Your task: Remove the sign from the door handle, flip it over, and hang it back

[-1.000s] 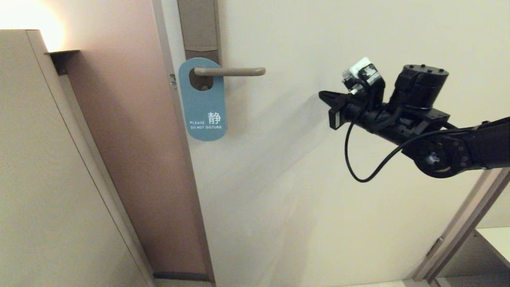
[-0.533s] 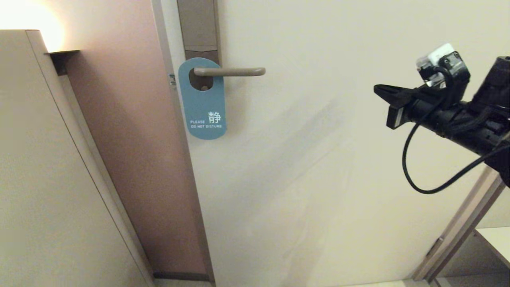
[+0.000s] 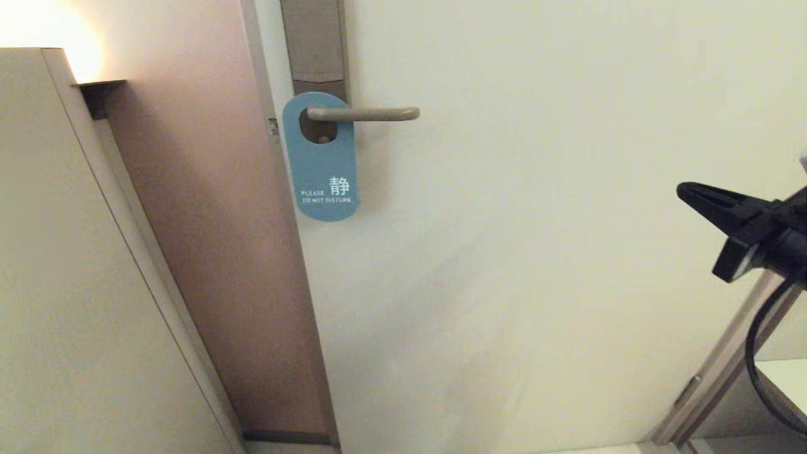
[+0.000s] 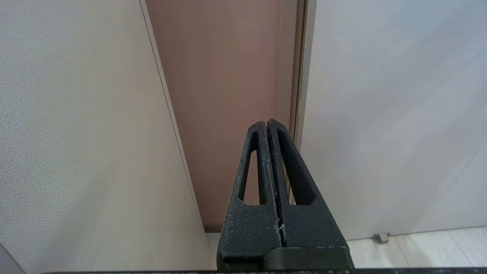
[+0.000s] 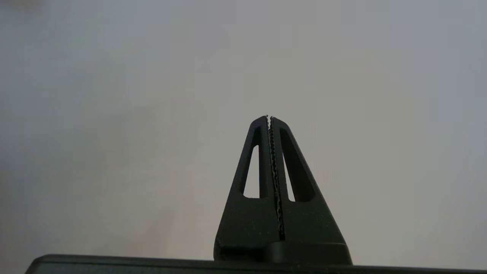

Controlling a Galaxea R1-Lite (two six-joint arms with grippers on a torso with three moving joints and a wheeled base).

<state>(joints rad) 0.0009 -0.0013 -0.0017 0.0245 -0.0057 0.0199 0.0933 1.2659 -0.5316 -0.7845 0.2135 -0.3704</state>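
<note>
Sign (image 3: 320, 164) hangs blue-side out on door handle (image 3: 364, 113); right claw (image 3: 684, 190) clenched, arm cut off.

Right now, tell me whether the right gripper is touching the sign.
Apart. The head view shows the right gripper shut at the picture's right edge, with a wide stretch of bare door between it and the sign, which hangs on the door handle.

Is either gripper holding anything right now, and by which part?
Nothing. Both the right gripper and left gripper are shut empty; the sign hangs untouched on the door handle.
</note>
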